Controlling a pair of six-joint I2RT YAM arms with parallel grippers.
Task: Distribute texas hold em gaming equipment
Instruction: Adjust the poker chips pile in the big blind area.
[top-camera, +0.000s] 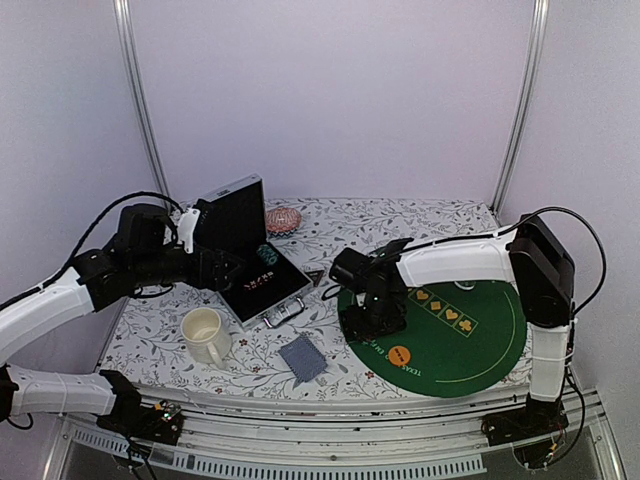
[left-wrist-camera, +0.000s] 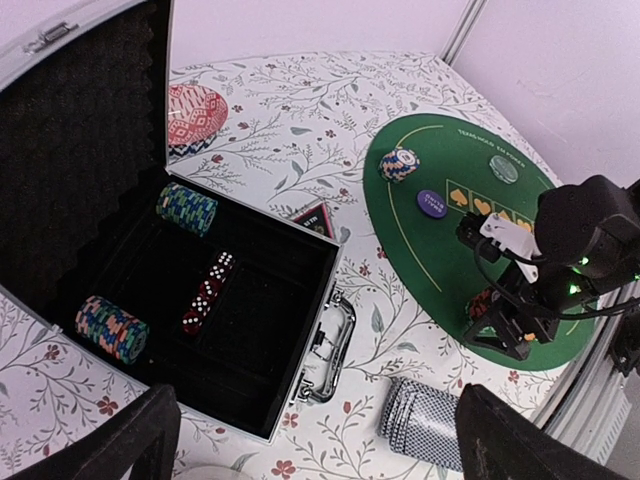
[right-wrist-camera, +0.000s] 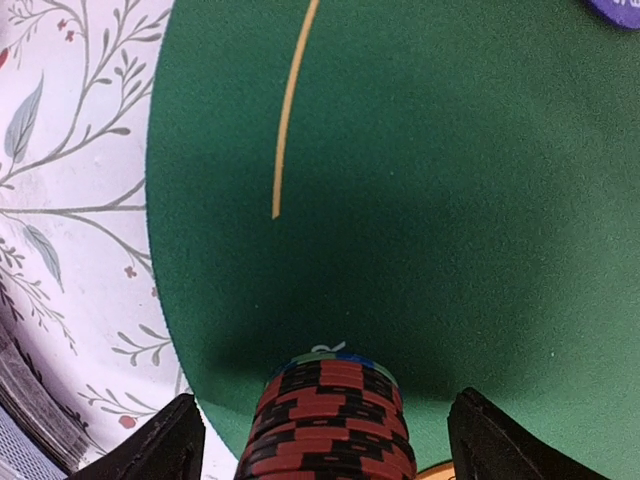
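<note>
A stack of red-black poker chips (right-wrist-camera: 330, 420) stands on the green mat (right-wrist-camera: 400, 180) near its edge. My right gripper (right-wrist-camera: 325, 445) is open around the stack, with a gap on each side. In the left wrist view the same stack (left-wrist-camera: 481, 303) shows under the right gripper (left-wrist-camera: 505, 325). Farther along the mat (left-wrist-camera: 430, 260) lie a blue-white chip stack (left-wrist-camera: 398, 164), a purple disc (left-wrist-camera: 431, 203) and a clear disc (left-wrist-camera: 503, 169). The card deck (left-wrist-camera: 425, 422) lies on the tablecloth. My left gripper (left-wrist-camera: 320, 455) hangs open and empty above the open black case (left-wrist-camera: 300, 330), which holds two chip stacks (left-wrist-camera: 187, 208) and red dice (left-wrist-camera: 207, 291).
A cream mug (top-camera: 205, 333) stands in front of the case (top-camera: 262, 280), whose lid stands upright. A pink striped round object (top-camera: 283, 219) lies at the back. A black-red triangle marker (left-wrist-camera: 315, 217) lies between case and mat. An orange disc (top-camera: 399, 354) is on the mat's near part.
</note>
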